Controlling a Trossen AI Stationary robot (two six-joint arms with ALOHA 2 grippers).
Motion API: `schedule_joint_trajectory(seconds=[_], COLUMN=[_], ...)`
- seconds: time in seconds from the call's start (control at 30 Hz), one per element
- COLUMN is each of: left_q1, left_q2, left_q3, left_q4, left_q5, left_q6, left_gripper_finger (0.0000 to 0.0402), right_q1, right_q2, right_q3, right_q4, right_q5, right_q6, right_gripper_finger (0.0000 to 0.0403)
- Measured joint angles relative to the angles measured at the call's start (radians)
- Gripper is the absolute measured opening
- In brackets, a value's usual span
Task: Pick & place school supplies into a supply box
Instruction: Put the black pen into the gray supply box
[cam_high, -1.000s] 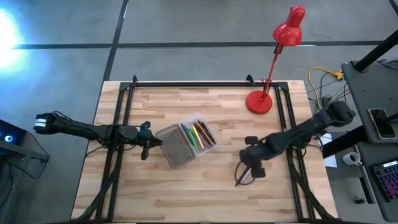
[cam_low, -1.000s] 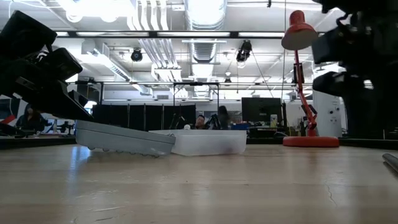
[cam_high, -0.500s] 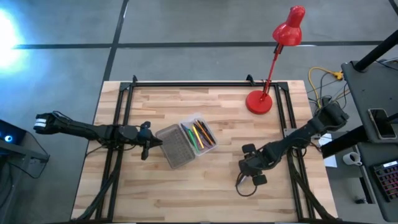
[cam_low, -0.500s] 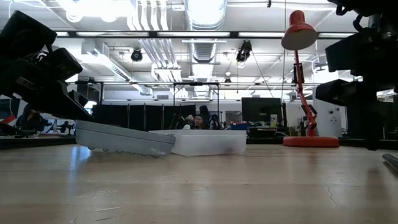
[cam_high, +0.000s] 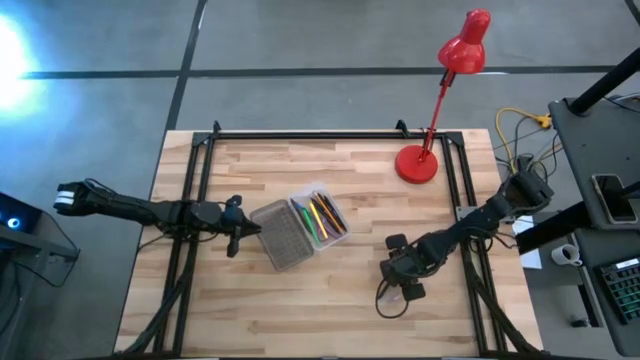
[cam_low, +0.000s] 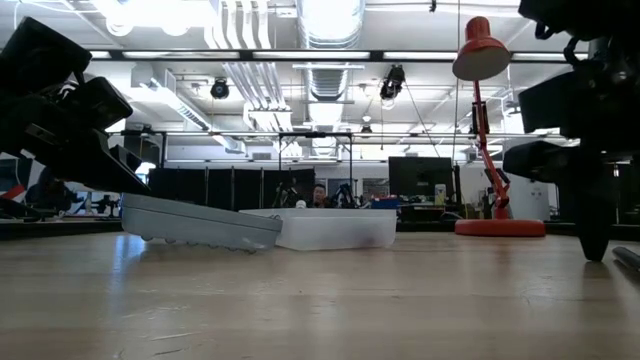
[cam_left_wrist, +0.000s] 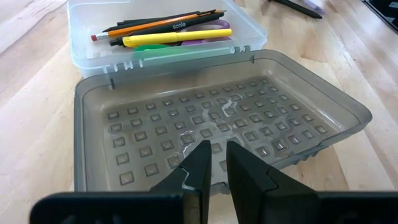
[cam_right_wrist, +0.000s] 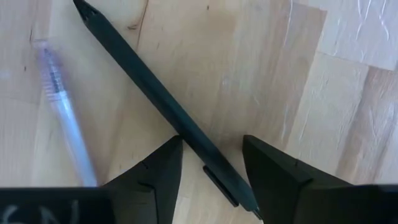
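Note:
The supply box (cam_high: 318, 218) is a clear tray lying open at the table's middle, holding pens and pencils (cam_left_wrist: 168, 31). Its greyish studded lid (cam_high: 283, 238) is swung out toward the left. My left gripper (cam_high: 243, 232) is shut on that lid. My right gripper (cam_high: 392, 283) points down, open, near the table's right front. Its fingers stand on either side of a black pen (cam_right_wrist: 155, 99) lying flat on the wood; I cannot tell whether they touch it. A pale purple pen (cam_right_wrist: 62, 118) lies beside the black one. My left gripper pinches the lid's free long rim (cam_left_wrist: 143, 182), the side away from the hinge, between its two fingers (cam_left_wrist: 198, 168). It comes in slanting down from the table's left. The lid (cam_low: 200, 225) sits tilted, its held edge raised and its hinge side down by the tray.
A red desk lamp (cam_high: 420, 160) stands on its round base at the far right of the table, its arm leaning out past the far edge. Black frame rails (cam_high: 190, 200) run along the left and right sides. Bare wood lies between box and right gripper.
My right gripper has come down toward the table and moved a little toward the near edge, over the two pens lying there. The left gripper, the box and the pens have kept still.

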Motion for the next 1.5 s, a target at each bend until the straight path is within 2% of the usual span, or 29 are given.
schedule_joint_trajectory(seconds=[0.17,0.4,0.63,0.73,0.83,1.03,1.2,1.4,1.5], left_q1=[0.000,0.000,0.000,0.000,0.000,0.000,0.000,0.000,0.000], left_q2=[0.000,0.000,0.000,0.000,0.000,0.000,0.000,-0.002,-0.002], left_q3=[0.000,0.000,0.000,0.000,0.000,0.000,0.000,0.000,0.000], left_q4=[0.000,0.000,0.000,0.000,0.000,0.000,0.000,0.000,0.000], left_q5=[-0.001,-0.001,-0.001,-0.001,-0.001,-0.001,-0.001,-0.001,-0.001], left_q6=[0.000,0.000,0.000,0.000,0.000,0.000,0.000,0.000,0.000], left_gripper_finger=[0.0034,0.0034,0.0034,0.0034,0.0034,0.0034,0.0034,0.0034,0.0034], right_q1=[0.000,-0.004,-0.072,-0.145,-0.256,-0.482,-0.574,-0.587,-0.586], right_q2=[0.000,0.014,-0.016,-0.057,-0.112,-0.161,-0.040,0.173,0.246], right_q3=[0.000,0.001,-0.005,-0.006,-0.006,0.012,0.092,0.260,0.358], right_q4=[0.006,0.007,0.027,0.083,0.153,0.471,0.519,0.519,0.460], right_q5=[0.011,0.003,-0.074,-0.071,-0.051,-0.082,-0.151,-0.175,-0.185], right_q6=[-0.022,0.020,0.184,0.268,0.427,0.683,0.721,0.715,0.717], right_gripper_finger=[0.0132,0.0029,0.0019,0.0018,0.0017,0.0016,0.0018,0.0023,0.0036])
